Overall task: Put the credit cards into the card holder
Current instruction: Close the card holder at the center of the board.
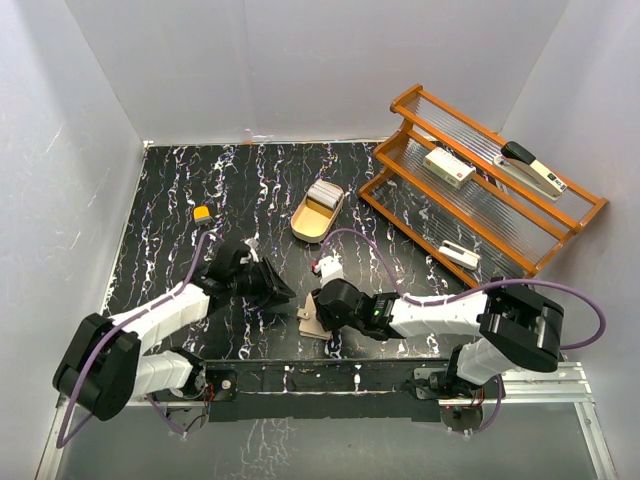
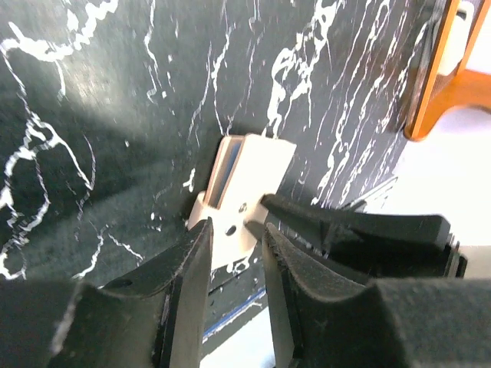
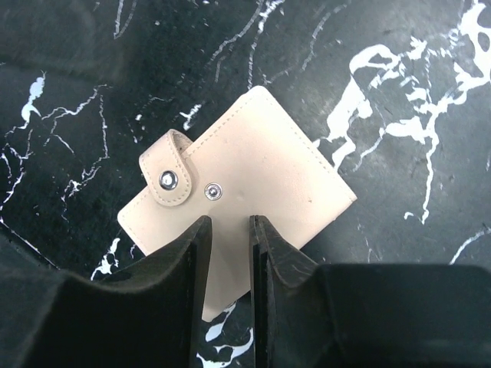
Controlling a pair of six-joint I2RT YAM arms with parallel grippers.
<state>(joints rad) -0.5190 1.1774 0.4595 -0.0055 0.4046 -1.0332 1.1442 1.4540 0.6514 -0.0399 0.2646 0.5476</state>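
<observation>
The tan card holder (image 1: pixel 313 322) lies near the table's front edge between both arms. In the right wrist view the card holder (image 3: pixel 268 165) is folded, and its closure tab (image 3: pixel 170 181) sits off the snap stud. My right gripper (image 3: pixel 228 224) points down at its near corner, jaws slightly apart, with the leather face and some of the marble table showing in the gap. My left gripper (image 2: pixel 236 234) is just left of the card holder (image 2: pixel 253 172), open and holding nothing. A grey-blue strip shows at the holder's open edge. Pale credit cards (image 1: pixel 322 192) are stacked in the gold tray (image 1: pixel 308 225).
An orange wooden rack (image 1: pixel 480 185) stands at the back right. It carries a white box with a red mark (image 1: pixel 448 167), a stapler (image 1: pixel 535 170) and another small white item (image 1: pixel 459 253). A small yellow object (image 1: pixel 202 213) lies at the left. White walls surround the table.
</observation>
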